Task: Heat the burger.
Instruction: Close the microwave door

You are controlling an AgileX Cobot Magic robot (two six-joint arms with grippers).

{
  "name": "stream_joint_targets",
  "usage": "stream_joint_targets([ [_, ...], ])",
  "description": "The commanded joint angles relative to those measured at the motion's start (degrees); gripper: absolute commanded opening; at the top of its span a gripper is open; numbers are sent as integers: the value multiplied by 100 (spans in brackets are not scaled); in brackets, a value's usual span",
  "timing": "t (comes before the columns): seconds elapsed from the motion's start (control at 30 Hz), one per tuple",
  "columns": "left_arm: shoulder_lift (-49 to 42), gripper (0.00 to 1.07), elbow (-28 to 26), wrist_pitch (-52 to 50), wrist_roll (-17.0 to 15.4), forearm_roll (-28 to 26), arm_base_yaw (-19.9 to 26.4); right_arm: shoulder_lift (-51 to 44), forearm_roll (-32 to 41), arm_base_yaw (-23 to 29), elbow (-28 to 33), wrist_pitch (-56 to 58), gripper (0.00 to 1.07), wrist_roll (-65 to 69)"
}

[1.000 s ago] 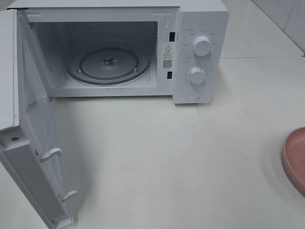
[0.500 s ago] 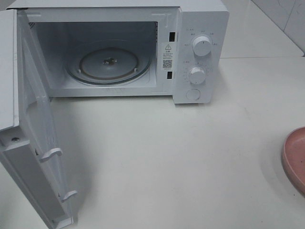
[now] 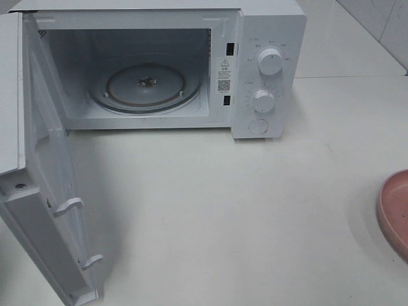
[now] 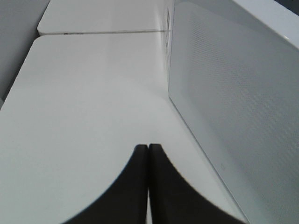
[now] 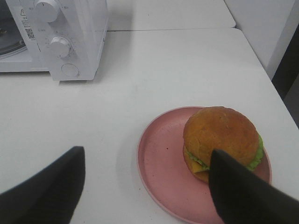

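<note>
The burger (image 5: 219,135), with a golden-brown bun and green filling, sits on a pink plate (image 5: 161,163) in the right wrist view. My right gripper (image 5: 148,177) hangs open just short of the plate, one finger (image 5: 243,196) overlapping the burger's near side. In the exterior high view only the plate's edge (image 3: 392,210) shows at the far right; the burger is out of frame there. The white microwave (image 3: 268,70) stands at the back with its door (image 3: 44,191) swung open and its glass turntable (image 3: 145,86) bare. My left gripper (image 4: 148,149) is shut on nothing, beside the microwave's open door.
Two white knobs (image 3: 269,62) and a round button (image 3: 258,126) are on the microwave's control panel. The open door juts forward over the table's left side. The white tabletop (image 3: 223,217) lies between microwave and plate. A table seam runs behind the microwave.
None in the exterior high view; neither arm shows there.
</note>
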Motion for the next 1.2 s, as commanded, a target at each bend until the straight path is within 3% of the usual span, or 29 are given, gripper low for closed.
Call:
stream_joint_targets([
  [0.03, 92, 0, 281, -802, 97, -155, 23, -149, -6, -29, 0, -80, 71, -57],
  [0.2, 447, 0, 922, -2458, 97, -481, 0, -149, -6, -29, 0, -80, 71, -57],
  [0.4, 739, 0, 957, -3151, 97, -390, -206, -149, -6, -29, 0, -80, 71, -57],
  [0.47, 1106, 0, 957, -3638, 92, -166, -498, -149, -6, -29, 0, -80, 71, -57],
  [0.77, 1742, 0, 957, -3850, -143, 46, -630, -149, -6, -29, 0, -80, 71, -57],
  [0.83, 2137, 0, 957, -4349, -573, 539, -630, -149, -6, -29, 0, -80, 71, -57],
  [0.9, 2252, 0, 957, -4492, -762, 768, -630, -149, -6, -29, 0, -80, 71, -57],
  [0.93, 2452, 0, 957, -4778, -1180, 1266, -630, -149, -6, -29, 0, -80, 71, -57],
  [0.97, 2452, 0, 957, -4778, -1180, 1266, -630, -149, -6, -29, 0, -80, 71, -57],
  [1.0, 2544, 0, 957, -4910, -1375, 1484, -630, -149, -6, -29, 0, -80, 71, -57],
  [1.03, 2773, 0, 957, -5260, -1839, 2040, -630, -149, -6, -29, 0, -80, 71, -57],
  [1.07, 2773, 0, 957, -5260, -1839, 2040, -630, -149, -6, -29, 0, -80, 71, -57],
  [1.1, 3008, 0, 957, -5604, -2172, 2487, -630, -149, -6, -29, 0, -80, 71, -57],
  [1.2, 3363, 0, 957, -6119, -2401, 2899, -630, -149, -6, -29, 0, -80, 71, -57],
])
